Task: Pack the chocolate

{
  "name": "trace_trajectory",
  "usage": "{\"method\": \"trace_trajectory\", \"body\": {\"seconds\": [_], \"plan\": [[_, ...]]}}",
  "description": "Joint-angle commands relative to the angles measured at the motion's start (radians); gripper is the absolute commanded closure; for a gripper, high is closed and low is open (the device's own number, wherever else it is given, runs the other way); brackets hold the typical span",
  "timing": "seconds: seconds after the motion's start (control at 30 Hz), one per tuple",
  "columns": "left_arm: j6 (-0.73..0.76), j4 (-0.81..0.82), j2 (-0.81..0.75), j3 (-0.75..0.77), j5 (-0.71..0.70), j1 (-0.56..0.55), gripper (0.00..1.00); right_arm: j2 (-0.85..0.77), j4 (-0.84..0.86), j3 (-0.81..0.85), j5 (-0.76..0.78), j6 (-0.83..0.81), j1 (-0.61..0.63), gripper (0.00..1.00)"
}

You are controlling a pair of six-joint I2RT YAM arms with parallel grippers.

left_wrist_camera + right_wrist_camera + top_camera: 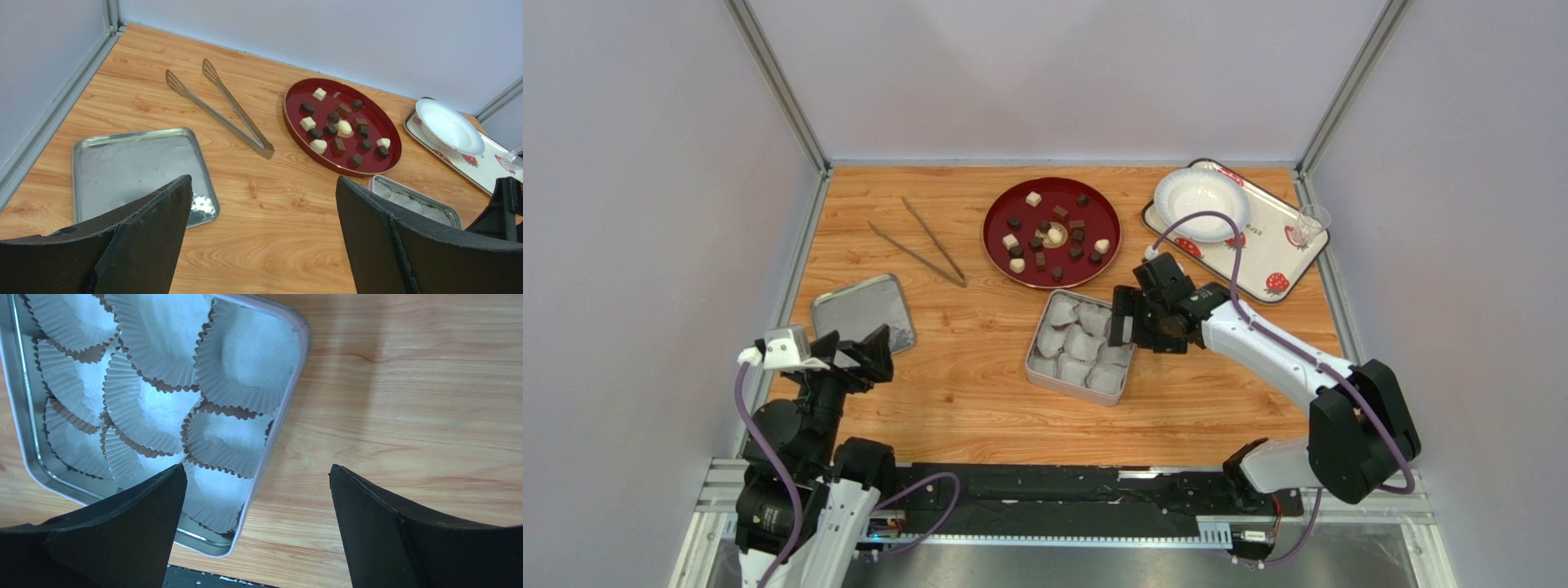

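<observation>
The chocolate [1051, 230] lies as several small dark brown and a few cream-white pieces on a round red plate [1004, 249] at the back centre; the pieces also show in the left wrist view [339, 127]. A silver tin [1039, 363] with empty white paper cups [153, 410] sits in front of the plate. My right gripper [1127, 321] is open and empty, low over the tin's right edge [279, 422]. My left gripper [870, 353] is open and empty near the front left, above the table.
Long metal tongs [918, 243] lie left of the plate. A flat silver lid [862, 311] lies by my left gripper. A patterned tray [1259, 260] with a white paper plate [1199, 199] and a clear cup [1311, 226] sits at the back right. Grey walls enclose the table.
</observation>
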Motion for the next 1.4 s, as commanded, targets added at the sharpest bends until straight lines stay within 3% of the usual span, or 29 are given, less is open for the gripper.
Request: {"method": "trace_trajectory", "body": {"seconds": [0.0,0.17,0.43,0.63,0.83,0.93,1.17,1.37], "plan": [[-0.009,0.022,-0.137,0.017,0.010,-0.004,0.05,0.040,0.139,-0.013,-0.114,0.061,0.011,0.12],[-0.009,0.021,-0.137,0.017,0.010,-0.004,0.05,0.090,0.191,0.010,-0.114,0.105,0.121,0.12],[-0.009,0.021,-0.136,0.014,0.012,-0.004,0.05,0.213,0.286,0.122,-0.119,0.236,0.408,0.12],[-0.009,0.024,-0.126,0.013,0.010,-0.002,0.06,0.282,0.307,0.236,-0.169,0.133,0.503,0.11],[-0.004,0.024,-0.071,0.016,0.009,-0.004,0.06,0.215,0.161,0.274,-0.087,0.010,0.488,0.11],[-0.004,0.024,-0.021,0.022,0.004,-0.004,0.06,0.142,0.121,0.239,-0.065,-0.042,0.419,0.10],[-0.022,0.039,0.206,0.066,-0.002,-0.002,0.06,0.080,0.162,0.158,-0.195,-0.180,0.174,0.11],[-0.039,0.093,0.395,0.105,0.001,-0.004,0.06,0.179,0.240,0.168,-0.306,-0.225,0.137,0.12]]}}
